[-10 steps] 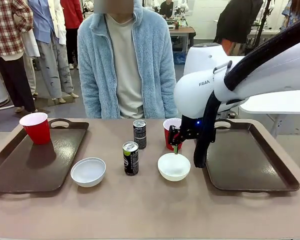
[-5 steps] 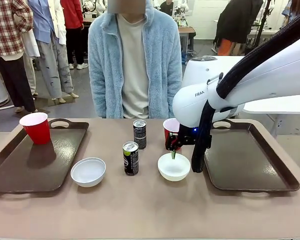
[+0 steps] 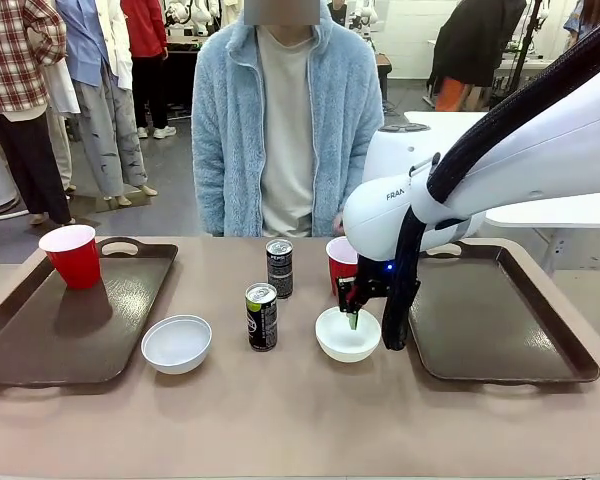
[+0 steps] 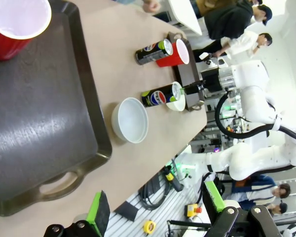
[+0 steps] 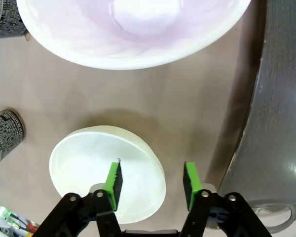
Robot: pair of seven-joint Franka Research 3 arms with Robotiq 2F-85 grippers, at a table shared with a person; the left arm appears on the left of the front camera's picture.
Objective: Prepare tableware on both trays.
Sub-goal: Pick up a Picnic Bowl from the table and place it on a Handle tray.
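My right gripper (image 3: 352, 316) is down at the right-hand rim of the right white bowl (image 3: 347, 337). In the right wrist view its gripper (image 5: 151, 178) straddles this bowl's (image 5: 96, 165) rim, one green pad over the inside and one outside, with a gap left. A red cup (image 3: 339, 262) stands just behind it. Another white bowl (image 3: 176, 343) and two dark cans (image 3: 261, 316) (image 3: 279, 267) stand mid-table. On the left tray (image 3: 40, 345) stands a second red cup (image 3: 72, 256). The right tray (image 3: 500, 335) is bare. My left gripper (image 4: 155, 207) hangs open, high over the left tray's (image 4: 91, 128) end.
A person in a light blue fleece (image 3: 285, 120) stands at the table's far edge, one hand near the far cup. Other people stand farther back. Bare tabletop (image 3: 280, 420) runs along the near edge.
My right gripper has come down and slightly left onto the bowl's rim, and its fingers have narrowed. The person has shifted to the right.
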